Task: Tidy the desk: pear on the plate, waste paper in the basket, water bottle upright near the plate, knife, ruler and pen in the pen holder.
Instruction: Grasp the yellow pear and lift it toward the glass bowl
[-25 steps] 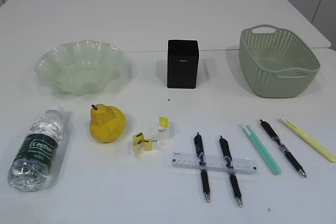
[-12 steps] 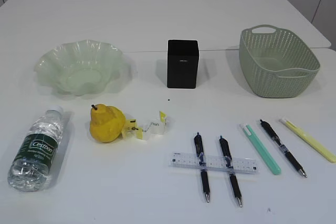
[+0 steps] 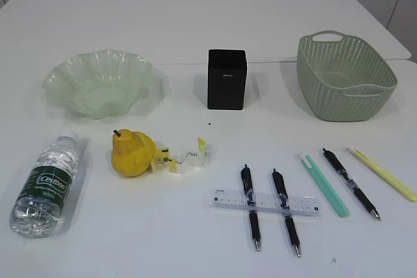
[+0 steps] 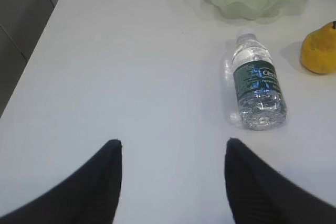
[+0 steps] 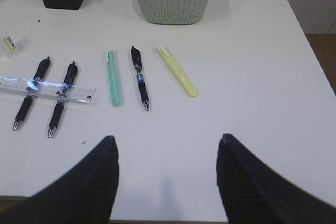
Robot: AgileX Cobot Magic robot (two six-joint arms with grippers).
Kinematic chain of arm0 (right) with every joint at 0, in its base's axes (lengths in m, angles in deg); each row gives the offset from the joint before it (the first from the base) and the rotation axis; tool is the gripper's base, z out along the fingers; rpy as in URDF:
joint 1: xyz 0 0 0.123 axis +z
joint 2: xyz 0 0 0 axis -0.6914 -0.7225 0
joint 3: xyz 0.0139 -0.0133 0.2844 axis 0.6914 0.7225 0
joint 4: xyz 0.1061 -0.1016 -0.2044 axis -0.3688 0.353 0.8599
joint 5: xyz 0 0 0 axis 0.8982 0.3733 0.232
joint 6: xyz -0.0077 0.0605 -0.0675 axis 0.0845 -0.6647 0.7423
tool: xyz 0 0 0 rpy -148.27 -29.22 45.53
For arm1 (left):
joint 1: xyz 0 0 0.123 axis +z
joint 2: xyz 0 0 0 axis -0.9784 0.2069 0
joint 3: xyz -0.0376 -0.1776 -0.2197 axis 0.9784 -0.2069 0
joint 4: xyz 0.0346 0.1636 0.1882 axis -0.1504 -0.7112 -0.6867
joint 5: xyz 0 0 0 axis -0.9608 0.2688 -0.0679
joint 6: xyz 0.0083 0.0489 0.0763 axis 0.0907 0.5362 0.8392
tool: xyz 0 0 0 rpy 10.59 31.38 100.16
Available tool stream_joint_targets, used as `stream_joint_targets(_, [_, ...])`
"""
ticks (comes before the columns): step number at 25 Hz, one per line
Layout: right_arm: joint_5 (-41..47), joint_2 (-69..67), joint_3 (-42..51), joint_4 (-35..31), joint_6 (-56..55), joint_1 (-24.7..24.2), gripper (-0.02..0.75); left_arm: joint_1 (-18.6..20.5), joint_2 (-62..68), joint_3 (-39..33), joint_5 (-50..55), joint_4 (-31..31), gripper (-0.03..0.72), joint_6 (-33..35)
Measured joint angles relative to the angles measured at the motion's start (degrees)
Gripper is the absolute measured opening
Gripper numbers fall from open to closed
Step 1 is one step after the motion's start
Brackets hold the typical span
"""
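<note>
The yellow pear [image 3: 132,154] lies in front of the green wavy plate [image 3: 98,86]. A strip of waste paper [image 3: 187,157] touches the pear's right side. The water bottle [image 3: 45,183] lies on its side at the front left. A clear ruler [image 3: 266,201] rests across two black pens [image 3: 250,208]. A third pen [image 3: 350,182] lies between the green knife [image 3: 324,185] and a yellow stick [image 3: 382,174]. The black pen holder [image 3: 226,79] and green basket [image 3: 339,99] stand behind. My left gripper [image 4: 173,142] is open near the bottle [image 4: 257,90]. My right gripper [image 5: 167,139] is open in front of the pens [image 5: 140,77].
The table's left edge [image 4: 37,51] runs well to the left of my left gripper, and its right edge [image 5: 310,40] lies to the right of the yellow stick [image 5: 178,71]. Neither arm shows in the exterior view.
The waste paper has shifted left and now lies against the pear; it moved in the first half second and has stayed put since. Everything else is unchanged.
</note>
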Motion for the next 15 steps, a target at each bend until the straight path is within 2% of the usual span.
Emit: stream_joint_targets(15, [0.00, 0.00, 0.00, 0.00, 0.00, 0.00, 0.445, 0.00, 0.00, 0.00, 0.00, 0.00, 0.414, 0.00])
